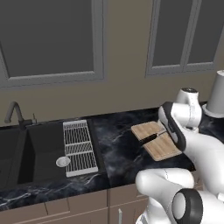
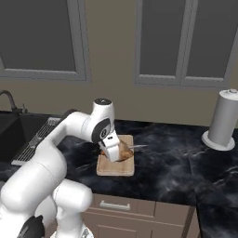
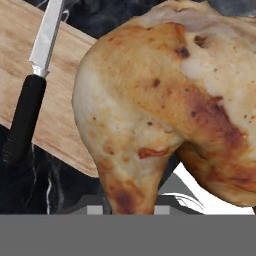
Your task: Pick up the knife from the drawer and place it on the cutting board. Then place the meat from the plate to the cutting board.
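I have the jaws (image 2: 122,152) clenched on the lumpy golden-brown roasted meat (image 3: 165,100), which hangs just above the flat light-tan wooden cutting board (image 2: 116,165). The silver-bladed, black-handled knife (image 3: 31,75) already lies on that board, off to one side of the meat, its long axis crossing the board's edge. I judge a straight lowering should clear it.

Claw (image 2: 116,151) clamped, arm outstretched.

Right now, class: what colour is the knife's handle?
Black, below a silver-grey blade; the knife lies on the cutting board. Hand view shows it best.
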